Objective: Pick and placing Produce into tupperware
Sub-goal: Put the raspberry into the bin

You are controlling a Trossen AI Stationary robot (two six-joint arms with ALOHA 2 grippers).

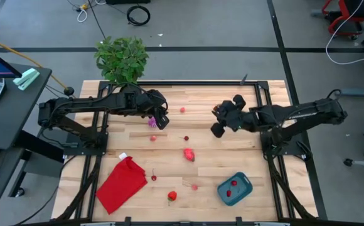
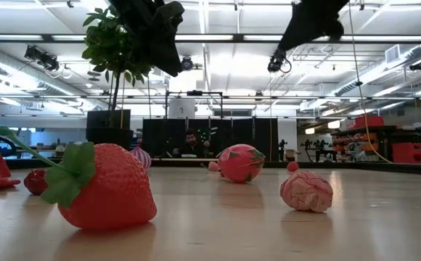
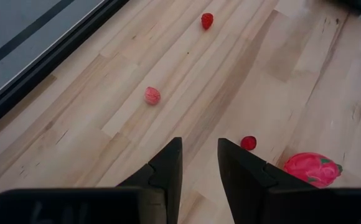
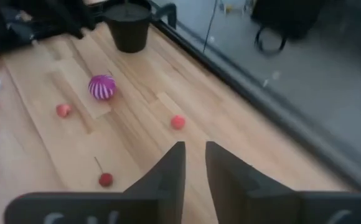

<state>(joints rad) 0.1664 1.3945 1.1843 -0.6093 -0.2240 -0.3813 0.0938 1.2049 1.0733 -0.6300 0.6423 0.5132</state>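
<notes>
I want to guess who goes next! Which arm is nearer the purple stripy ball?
Probably the left. Its tool hangs right beside the purple ball, holding nothing. The right tool sits farther off across the table, also holding nothing.

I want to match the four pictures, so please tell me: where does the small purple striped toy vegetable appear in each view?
High view: the small purple striped toy vegetable lies on the wooden table, just below the green potted plant.
Low view: far back, behind the big red strawberry.
Left wrist view: not in it.
Right wrist view: on the boards, near the black pot.
Shared landmark: the green potted plant.
</notes>
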